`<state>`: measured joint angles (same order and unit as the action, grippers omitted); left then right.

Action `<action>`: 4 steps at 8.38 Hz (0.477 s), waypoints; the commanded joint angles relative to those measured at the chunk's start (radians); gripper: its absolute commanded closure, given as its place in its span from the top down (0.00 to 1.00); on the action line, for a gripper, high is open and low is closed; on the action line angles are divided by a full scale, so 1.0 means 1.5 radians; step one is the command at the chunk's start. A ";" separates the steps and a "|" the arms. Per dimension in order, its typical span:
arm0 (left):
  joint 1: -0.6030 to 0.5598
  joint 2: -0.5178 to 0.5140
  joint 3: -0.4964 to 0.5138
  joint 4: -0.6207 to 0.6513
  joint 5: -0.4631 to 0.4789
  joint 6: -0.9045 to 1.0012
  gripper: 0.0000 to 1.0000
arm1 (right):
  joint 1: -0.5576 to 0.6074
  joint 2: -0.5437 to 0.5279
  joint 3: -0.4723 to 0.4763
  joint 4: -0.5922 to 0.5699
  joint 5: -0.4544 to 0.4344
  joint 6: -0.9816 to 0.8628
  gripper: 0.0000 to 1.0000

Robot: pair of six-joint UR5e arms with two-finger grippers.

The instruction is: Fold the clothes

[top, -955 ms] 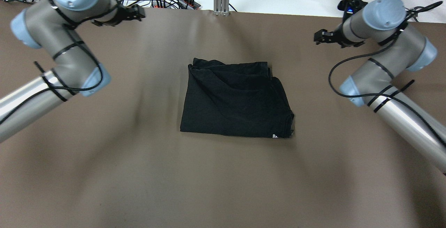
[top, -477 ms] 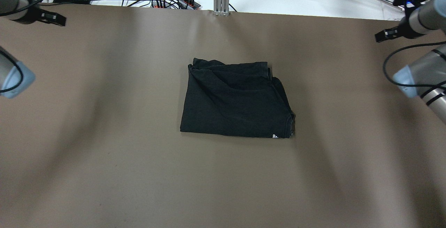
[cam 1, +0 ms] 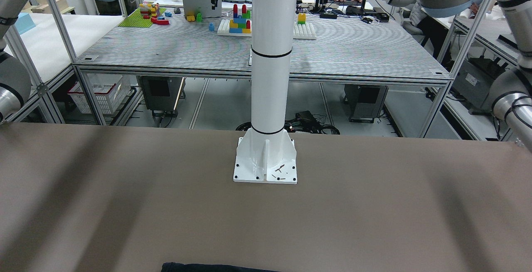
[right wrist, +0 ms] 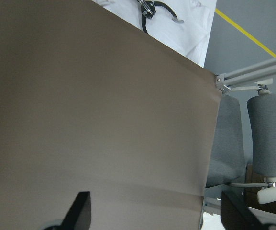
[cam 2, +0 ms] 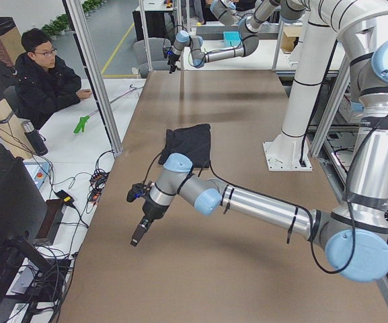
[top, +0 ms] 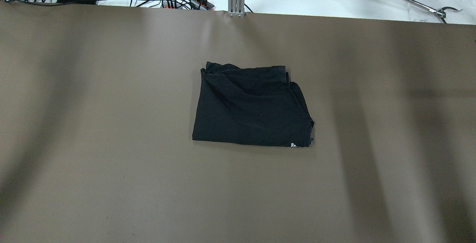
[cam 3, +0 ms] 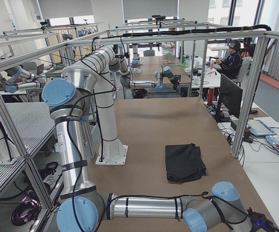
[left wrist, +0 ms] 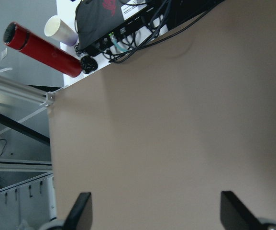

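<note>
Clothes point(top: 253, 107) lie unmoved, well apart from my left claw point(left wrist: 157, 213) and right claw point(right wrist: 158, 213); both, spread wide, have swung out of the overhead view.

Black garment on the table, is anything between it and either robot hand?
Nothing visible. The folded black garment lies alone on the bare brown table. The left hand and right hand hang open near the table's two ends, with only tabletop between.
</note>
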<state>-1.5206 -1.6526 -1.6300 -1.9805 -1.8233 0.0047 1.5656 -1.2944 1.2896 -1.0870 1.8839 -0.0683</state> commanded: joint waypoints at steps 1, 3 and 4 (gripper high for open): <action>-0.037 0.031 0.011 -0.024 -0.024 0.022 0.94 | 0.039 -0.054 0.019 0.006 0.005 -0.051 0.95; -0.034 0.020 0.005 -0.017 -0.023 0.018 0.94 | 0.047 -0.088 0.036 0.034 0.005 -0.049 0.95; -0.036 0.019 0.005 -0.020 -0.026 0.019 0.94 | 0.047 -0.094 0.053 0.036 0.005 -0.047 0.95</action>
